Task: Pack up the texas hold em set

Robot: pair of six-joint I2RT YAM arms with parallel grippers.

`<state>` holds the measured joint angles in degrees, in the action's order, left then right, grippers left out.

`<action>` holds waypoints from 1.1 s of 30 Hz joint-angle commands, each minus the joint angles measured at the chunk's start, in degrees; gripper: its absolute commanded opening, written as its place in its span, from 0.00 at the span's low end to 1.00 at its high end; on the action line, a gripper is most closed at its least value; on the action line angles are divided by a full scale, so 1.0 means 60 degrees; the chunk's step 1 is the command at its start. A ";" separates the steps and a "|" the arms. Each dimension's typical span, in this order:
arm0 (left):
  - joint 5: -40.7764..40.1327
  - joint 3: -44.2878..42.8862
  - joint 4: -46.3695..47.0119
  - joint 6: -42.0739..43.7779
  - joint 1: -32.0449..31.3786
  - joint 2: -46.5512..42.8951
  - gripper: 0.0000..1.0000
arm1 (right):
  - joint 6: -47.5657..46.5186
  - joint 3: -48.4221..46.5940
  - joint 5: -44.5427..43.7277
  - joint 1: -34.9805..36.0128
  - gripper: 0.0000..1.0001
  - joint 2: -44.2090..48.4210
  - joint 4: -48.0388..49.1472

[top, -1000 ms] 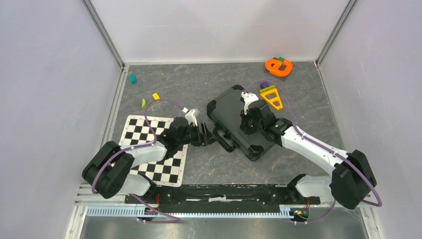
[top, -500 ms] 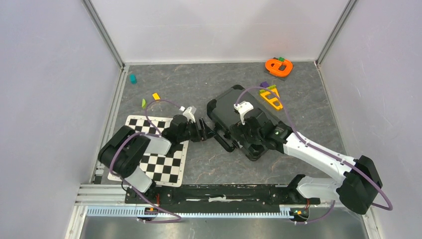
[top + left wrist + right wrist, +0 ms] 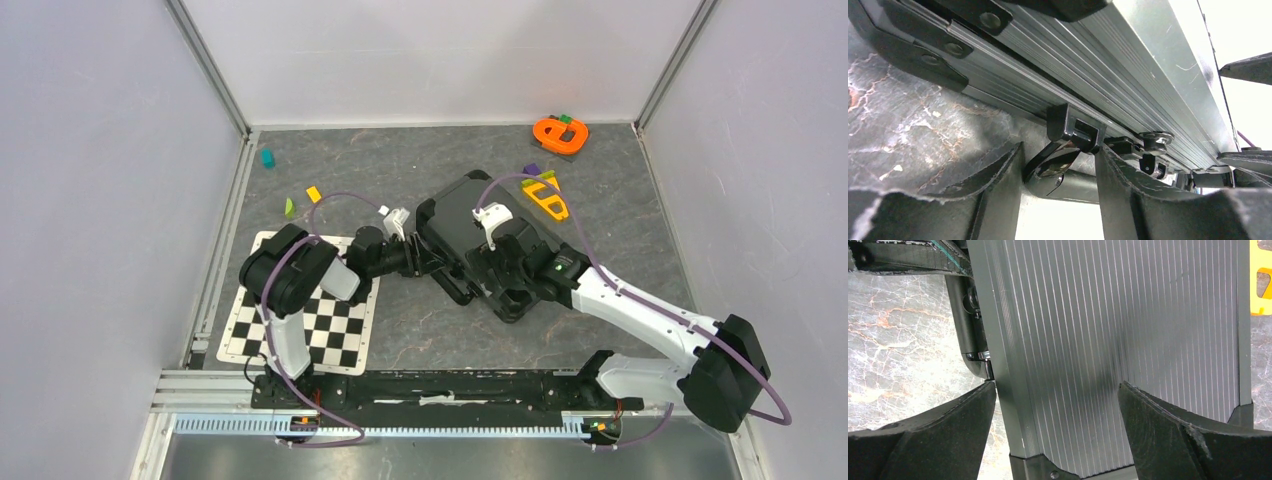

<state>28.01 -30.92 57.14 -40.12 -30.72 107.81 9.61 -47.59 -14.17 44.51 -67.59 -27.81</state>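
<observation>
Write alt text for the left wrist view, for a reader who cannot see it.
The left gripper, jaws apart, frames the chrome end of the briefcase handle. Above it runs the ribbed grey side of the closed briefcase; the marbled table shows at left.

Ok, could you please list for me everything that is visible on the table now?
briefcase: one, black, closed, middle of table
handle: one, black, on the briefcase's near-left edge
checkered mat: one, black-white, near left
round toy: one, orange, far right corner
triangle toy: one, yellow-orange, right of briefcase
teal block: one, far left
orange piece: one, left
green piece: one, left
table: grey, marbled
left hand: fingers either side of the handle
right hand: open, over the briefcase lid
</observation>
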 commanded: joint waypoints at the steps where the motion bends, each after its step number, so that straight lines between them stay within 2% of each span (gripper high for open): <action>1: 0.0771 -0.0386 0.1898 -0.0271 -0.0109 0.0849 0.48 | -0.0304 -0.0216 0.0095 -0.0007 0.98 -0.0047 0.0298; 2: 0.0913 -0.0421 0.2198 -0.0450 -0.0113 0.0930 0.40 | -0.0355 -0.0173 0.0173 -0.0006 0.98 -0.0033 0.0326; 3: 0.1025 -0.0442 0.2341 -0.0614 -0.0115 0.0942 0.27 | -0.0402 -0.0136 0.0267 -0.0006 0.98 -0.0006 0.0349; 4: 0.1157 -0.0466 0.2414 -0.0779 -0.0110 0.0909 0.09 | -0.0448 -0.0086 0.0316 0.0001 0.98 0.0028 0.0383; 5: 0.1235 -0.0499 0.2388 -0.0886 -0.0110 0.0812 0.03 | -0.0452 -0.0066 0.0310 -0.0005 0.98 0.0049 0.0383; 9: 0.1601 -0.0512 0.2389 -0.1548 -0.0110 0.0079 0.02 | -0.0536 -0.0216 0.0285 -0.0006 0.98 0.0151 0.0284; 15: 0.1878 -0.0927 0.1289 -0.2123 -0.0110 -0.0902 0.02 | -0.0862 -0.0341 0.0181 -0.0008 0.98 0.0235 -0.0118; 21: 0.2079 -0.1488 0.1315 -0.2770 -0.0139 -0.0470 0.02 | -0.0940 -0.0449 -0.0076 0.0482 0.98 -0.0337 0.0018; 22: 0.2117 -0.1516 0.1542 -0.2971 -0.0154 -0.0342 0.02 | -0.0954 -0.0528 -0.0105 0.0551 0.98 -0.0424 0.0059; 23: 0.2139 -0.1511 0.1913 -0.3194 -0.0157 -0.0195 0.07 | -0.0988 -0.0612 -0.0086 0.0650 0.98 -0.0513 0.0063; 25: 0.2176 -0.1354 0.2988 -0.3866 -0.0153 0.0017 0.32 | -0.1039 -0.0729 -0.0145 0.0856 0.98 -0.0633 0.0069; 27: 0.2172 -0.1220 0.3982 -0.4427 -0.0166 0.0107 0.47 | -0.1072 -0.0824 -0.0235 0.1012 0.98 -0.0771 0.0023; 30: 0.2080 -0.1205 0.4058 -0.4520 -0.0266 0.0011 0.51 | -0.1143 -0.0820 -0.0289 0.1153 0.98 -0.1007 0.0017; 33: 0.2012 -0.1270 0.4038 -0.4536 -0.0427 -0.0041 0.49 | -0.1162 -0.0777 -0.0578 0.1298 0.98 -0.1231 -0.0010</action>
<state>39.05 -35.11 64.93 -63.31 -31.16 109.58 3.27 -50.59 -15.81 51.16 -73.23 -28.34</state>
